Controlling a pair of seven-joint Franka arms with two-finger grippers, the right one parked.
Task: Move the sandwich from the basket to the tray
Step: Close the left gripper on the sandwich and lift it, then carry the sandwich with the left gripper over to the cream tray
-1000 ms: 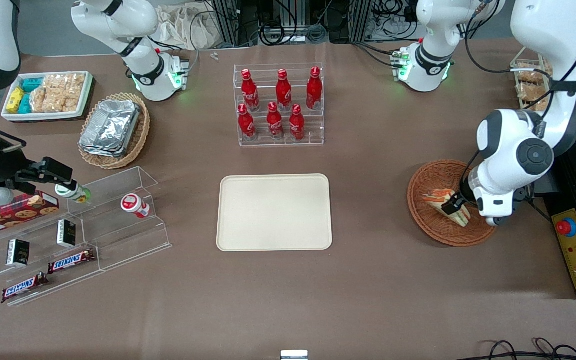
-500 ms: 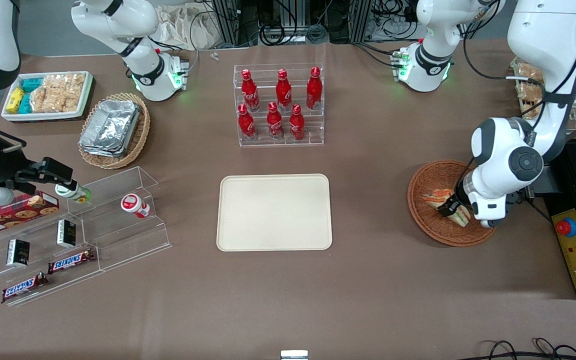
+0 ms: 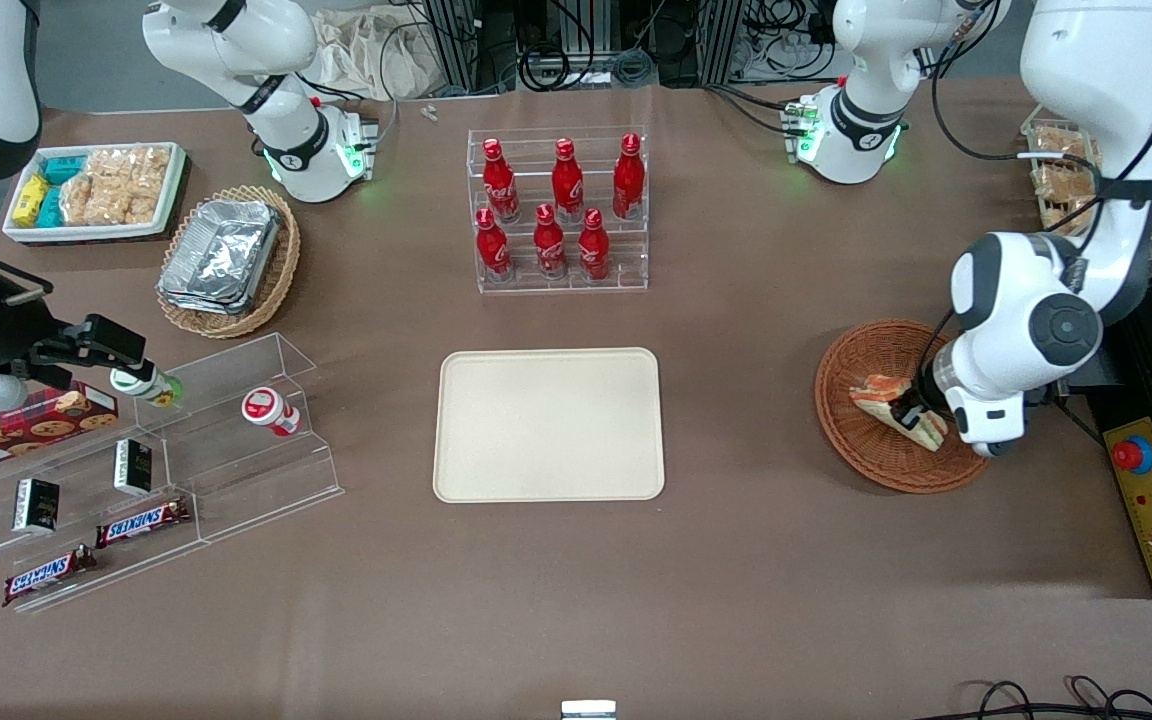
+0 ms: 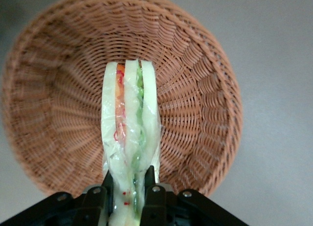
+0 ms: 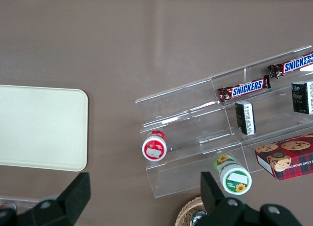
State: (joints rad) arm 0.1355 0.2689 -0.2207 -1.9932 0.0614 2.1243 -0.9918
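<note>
The sandwich [image 3: 886,398], a pale wedge with orange and green filling in clear wrap, is in the round reddish-brown wicker basket [image 3: 861,440] toward the working arm's end of the table. My left gripper [image 3: 908,412] is shut on the sandwich. In the left wrist view the black fingers [image 4: 152,183] squeeze the wedge's narrow end, and the sandwich [image 4: 129,123] rests on the basket's floor [image 4: 195,113]. The beige tray [image 3: 549,424] lies flat in the middle of the table with nothing on it; it also shows in the right wrist view [image 5: 41,125].
A clear rack of red bottles [image 3: 557,210] stands farther from the front camera than the tray. A control box with a red button [image 3: 1151,495] lies beside the basket. Clear stepped shelves with snacks [image 3: 136,470] and a tan basket of foil containers [image 3: 226,255] lie toward the parked arm's end.
My left gripper has closed on the sandwich, which still rests in the basket; the arm's wrist has shifted a little over the basket.
</note>
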